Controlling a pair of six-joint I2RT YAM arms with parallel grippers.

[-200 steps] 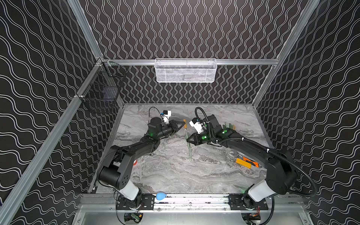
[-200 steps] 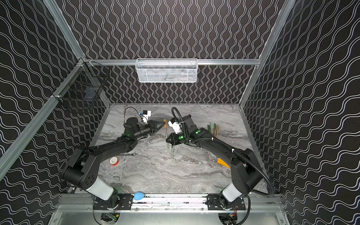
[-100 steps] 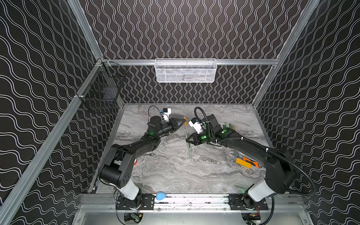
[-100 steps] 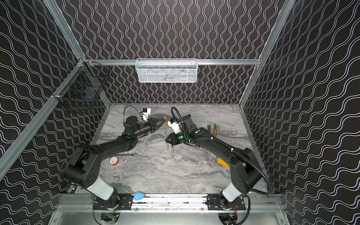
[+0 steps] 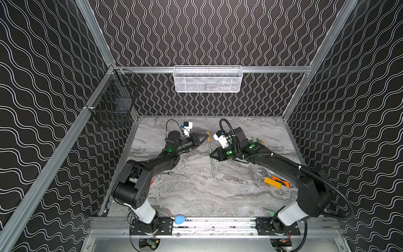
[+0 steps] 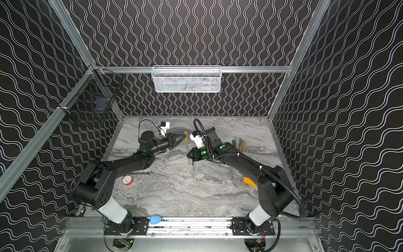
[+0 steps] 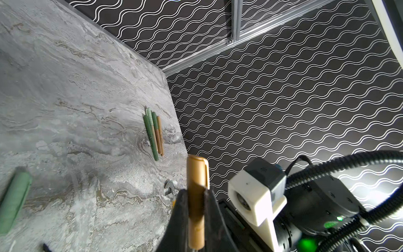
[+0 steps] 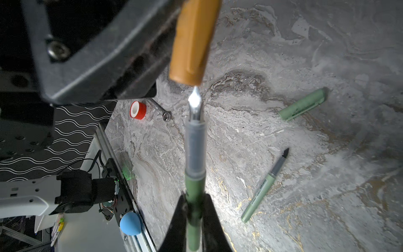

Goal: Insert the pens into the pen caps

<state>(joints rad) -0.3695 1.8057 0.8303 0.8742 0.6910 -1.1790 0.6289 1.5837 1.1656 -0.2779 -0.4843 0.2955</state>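
**Nearest the base rail:** one red-and-white tape roll (image 6: 127, 180) lies on my left side and one yellow-orange utility knife (image 5: 275, 182) on my right. Both lie flat on the table (image 5: 196, 196).

**Farther in, mid-table:** one uncapped pale green pen (image 8: 263, 187) lies loose. One pale green cap (image 8: 302, 107) lies well apart from it.

**Above these:** my two pincers face each other.
- My right pincer (image 6: 188, 155) is clenched on one dark green pen (image 8: 194, 187). It grips the green barrel, and the grey section and bright nib project beyond the fingers.
- My left pincer (image 5: 205, 137) is clenched on one orange-tan cap (image 7: 197, 179). It grips the cap across its middle, with the open mouth turned toward the nib.
- The nib tip stands just at the mouth of the cap, roughly in line with it, and shows wholly outside.

**Farthest, toward the back right of the table:** a bundle of pens (image 7: 153, 135), green and tan, lies side by side and touching. I count about four, though the overlap leaves the number uncertain.
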